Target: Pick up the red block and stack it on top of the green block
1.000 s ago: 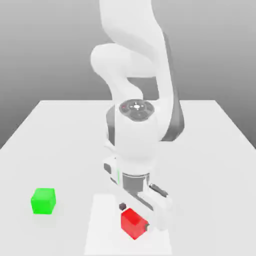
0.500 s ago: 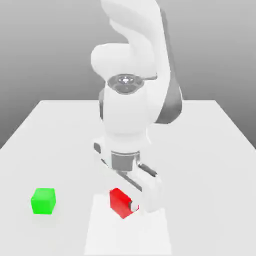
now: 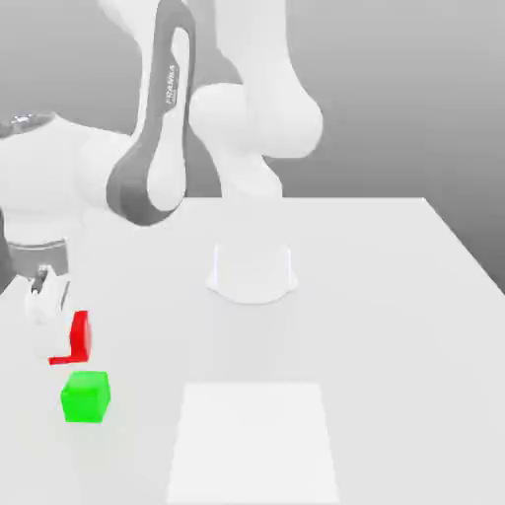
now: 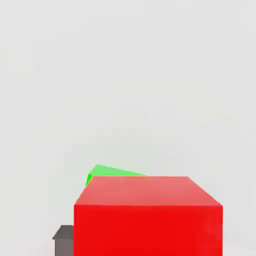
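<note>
My gripper is shut on the red block and holds it in the air at the exterior view's left. A white finger covers part of the cube's left side. The green block rests on the table just below the red one, a small gap between them. In the hand view the red block looms close between the fingers, with one dark finger pad beside it. A sliver of the green block peeks out past the red cube's far edge.
A paler square patch lies on the white table near its front middle. The arm's round base stands at the table's centre back. The table's left edge runs some way from the green block.
The arm has swung from the front middle to the exterior view's left, carrying the red block off the pale patch. The cube now hangs just above the green block.
</note>
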You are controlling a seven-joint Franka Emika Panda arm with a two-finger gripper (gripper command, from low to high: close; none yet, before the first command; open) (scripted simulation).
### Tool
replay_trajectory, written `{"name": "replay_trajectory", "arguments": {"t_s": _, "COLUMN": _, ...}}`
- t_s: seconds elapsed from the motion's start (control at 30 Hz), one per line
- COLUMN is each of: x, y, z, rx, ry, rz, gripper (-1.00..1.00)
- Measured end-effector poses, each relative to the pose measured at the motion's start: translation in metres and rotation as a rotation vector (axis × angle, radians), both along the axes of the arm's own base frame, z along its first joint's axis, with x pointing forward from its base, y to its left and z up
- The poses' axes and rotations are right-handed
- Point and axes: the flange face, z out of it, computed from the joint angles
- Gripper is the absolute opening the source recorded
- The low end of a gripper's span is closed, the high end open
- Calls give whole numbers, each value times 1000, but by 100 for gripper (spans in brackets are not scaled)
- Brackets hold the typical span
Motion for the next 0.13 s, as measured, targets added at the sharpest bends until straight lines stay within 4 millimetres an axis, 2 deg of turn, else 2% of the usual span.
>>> {"name": "replay_trajectory", "arguments": {"t_s": 0.03, "x": 0, "y": 1, "z": -8, "rx": 0, "ry": 0, "rz": 1, "gripper": 100}}
{"name": "replay_trajectory", "arguments": {"t_s": 0.13, "x": 0, "y": 1, "z": -8, "rx": 0, "ry": 0, "rz": 1, "gripper": 100}}
